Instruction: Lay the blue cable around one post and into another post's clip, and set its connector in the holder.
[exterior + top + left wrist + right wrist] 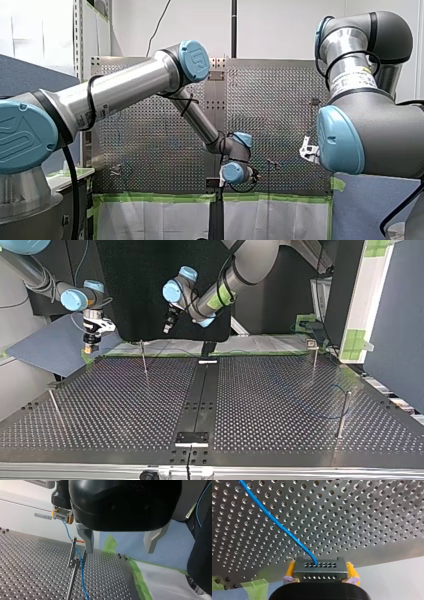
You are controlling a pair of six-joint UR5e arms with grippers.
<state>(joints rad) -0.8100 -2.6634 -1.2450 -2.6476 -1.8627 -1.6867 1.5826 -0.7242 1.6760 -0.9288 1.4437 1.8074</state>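
At the top view's left, near the edge of the table, my right gripper is clamped on the connector. It has yellow pads on both sides and is held in the air, w/ the blue cable running out of the connector's face and down over the holes.

In the left wrist view the cable drops btwn the 2 prongs of the clip on the post, so that part looks done. My left gripper hangs just beside the clip, fingers spread, holding nothing. The rest of the cable is too faint to tell if it rounds 1 post. Can't pick out the holder.

Risks, as I judge:
- Pulling the connector too far or too high tightens the cable & lifts it out of the clip.
- A twist in the pads and it won't seat.
- Left fingers so near the clip could snag the cable.
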